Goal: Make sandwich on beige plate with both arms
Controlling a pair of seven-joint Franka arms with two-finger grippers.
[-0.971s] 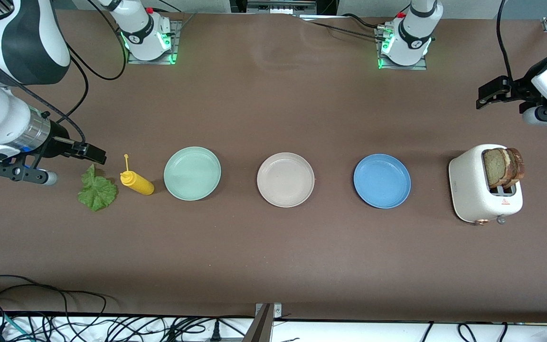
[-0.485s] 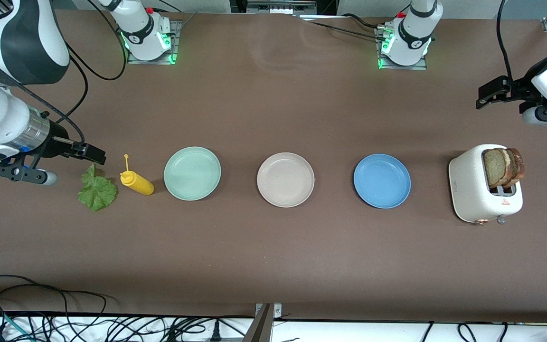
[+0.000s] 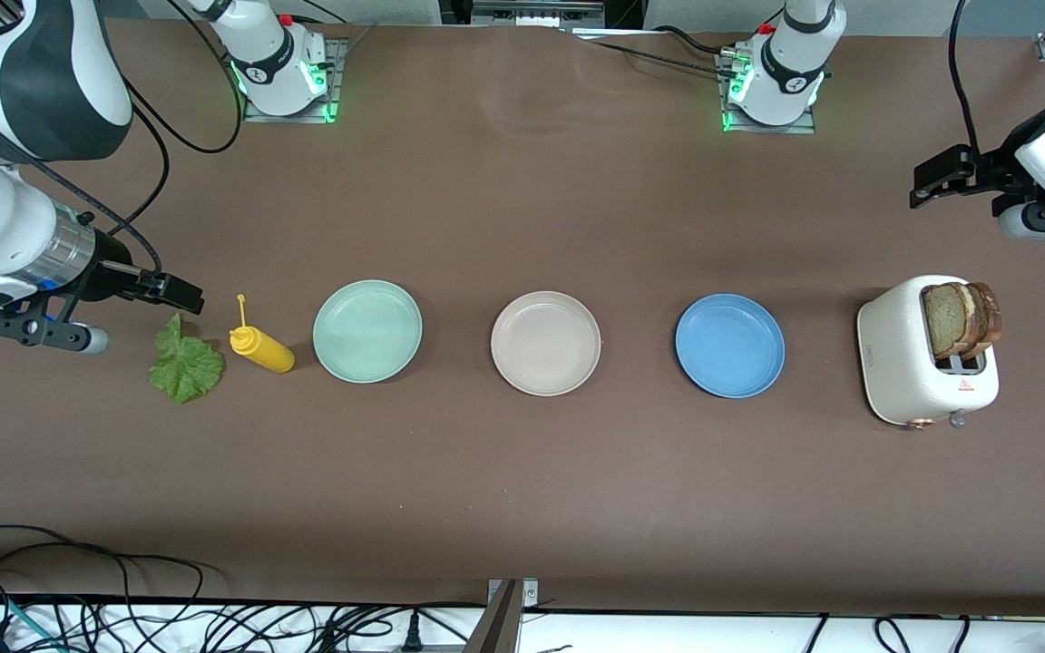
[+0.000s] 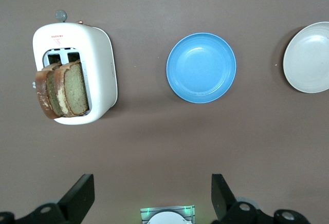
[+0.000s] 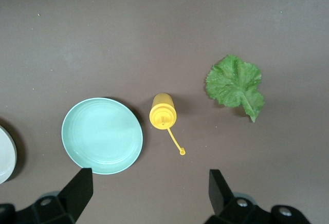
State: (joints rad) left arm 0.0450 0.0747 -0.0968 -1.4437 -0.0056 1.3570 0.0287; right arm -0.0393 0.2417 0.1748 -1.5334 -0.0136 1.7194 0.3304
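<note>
Nothing much has changed in the last second. Both arms hang where they were, and the plates, bread and leaf have not moved. So I think the job has not really begun: the beige plate (image 3: 545, 343) is bare and no sandwich is made yet.

The right gripper (image 3: 180, 294) is up in the air over the top edge of the lettuce leaf (image 3: 185, 366), at its own arm's end of the table. Its fingers are spread wide and hold nothing. The yellow sauce bottle (image 3: 261, 348) stands just beside the leaf, toward the plates. The mint-green plate (image 3: 366, 330) comes next after the bottle.

The left gripper (image 3: 933, 180) hangs over bare table (image 3: 522, 490) at its own arm's end. Its fingers are spread wide too, and empty. The white toaster (image 3: 917, 363) sits lower in the front view than this gripper, near it but not under it. The blue plate (image 3: 729, 345) sits beside the toaster, toward the middle. The beige plate is one plate farther on, well apart from both grippers, in the middle of the row.

Now the count. Two arms. Three plates: one mint-green, one beige, one blue. Two slices of toast (image 3: 962, 319) stick up out of the toaster. One leaf, one bottle, one toaster.

I think a slice of toast must go on the beige plate first.
</note>
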